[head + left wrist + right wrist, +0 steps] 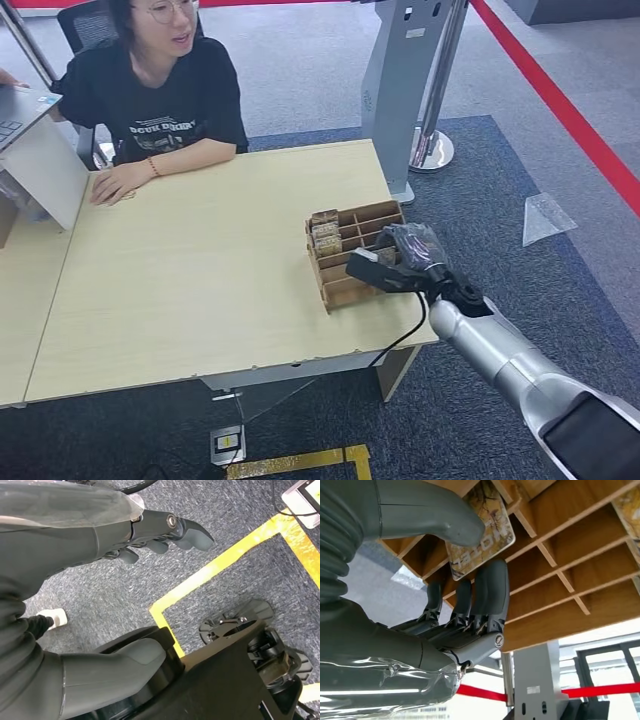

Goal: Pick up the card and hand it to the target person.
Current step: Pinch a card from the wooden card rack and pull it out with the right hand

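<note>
Right hand [392, 262] over the wooden organizer [355, 255] at the table [204, 270] edge, pinching a card [482, 530] between thumb and fingers [491, 592], card partly above a compartment. Left hand [151, 535] hanging over the carpet, fingers loosely apart, holding nothing. Person [158, 90] seated across from the organizer.

The right hand [400, 258] covered the near compartments of the wooden organizer [355, 252] in the head view. In the right wrist view its thumb [433, 510] hid part of the card [482, 527], whose print was only partly legible. The person [155, 95] was cut off by the frame's edge.
</note>
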`<state>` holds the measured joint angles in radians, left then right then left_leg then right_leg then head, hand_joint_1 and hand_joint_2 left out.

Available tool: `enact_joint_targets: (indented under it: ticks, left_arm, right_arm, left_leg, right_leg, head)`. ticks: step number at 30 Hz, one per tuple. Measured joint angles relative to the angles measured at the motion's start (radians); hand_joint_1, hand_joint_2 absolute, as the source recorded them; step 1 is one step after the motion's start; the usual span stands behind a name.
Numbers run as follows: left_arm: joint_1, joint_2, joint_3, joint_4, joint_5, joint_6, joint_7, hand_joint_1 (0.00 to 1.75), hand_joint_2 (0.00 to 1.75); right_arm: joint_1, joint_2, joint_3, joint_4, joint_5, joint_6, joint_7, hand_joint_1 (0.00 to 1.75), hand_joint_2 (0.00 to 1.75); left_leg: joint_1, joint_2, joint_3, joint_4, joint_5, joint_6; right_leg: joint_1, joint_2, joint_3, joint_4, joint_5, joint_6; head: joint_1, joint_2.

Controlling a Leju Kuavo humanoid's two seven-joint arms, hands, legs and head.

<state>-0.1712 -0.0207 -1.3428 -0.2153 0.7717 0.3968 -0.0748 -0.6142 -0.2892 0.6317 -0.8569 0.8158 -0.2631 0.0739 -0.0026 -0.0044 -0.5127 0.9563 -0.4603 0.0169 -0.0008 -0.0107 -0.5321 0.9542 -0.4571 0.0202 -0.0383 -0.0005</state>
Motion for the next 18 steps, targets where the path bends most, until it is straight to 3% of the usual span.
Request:
enact_joint_targets:
  ticks: [3,8,18]
  left_arm:
    - [0.000,-0.001,0.000,0.000,0.000,-0.001,0.002,0.00,1.75]
    - [0.001,-0.002,0.000,0.000,0.000,-0.001,0.008,0.00,1.75]
    - [0.001,-0.003,0.000,0.000,0.000,-0.002,0.010,0.00,1.75]
  right_arm:
    - [-0.004,0.000,0.008,-0.002,0.056,0.013,0.034,1.16,1.75]
    - [-0.013,0.000,0.021,-0.008,0.135,0.035,0.081,1.71,1.75]
    - [-0.021,0.000,0.043,-0.055,0.232,0.077,0.120,1.75,1.75]
  left_leg:
    - [0.000,0.000,0.000,0.000,0.000,0.000]
    - [0.000,0.000,0.000,0.000,0.000,0.000]
    - [0.000,0.000,0.001,0.000,0.000,0.000]
  right_leg:
    - [0.000,0.000,0.000,0.000,0.000,0.000]
    - [0.000,0.000,0.000,0.000,0.000,0.000]
    - [0.000,0.001,0.000,0.000,0.000,0.000]
  head:
    - [0.000,0.000]
    - [0.000,0.000]
    - [0.000,0.000]
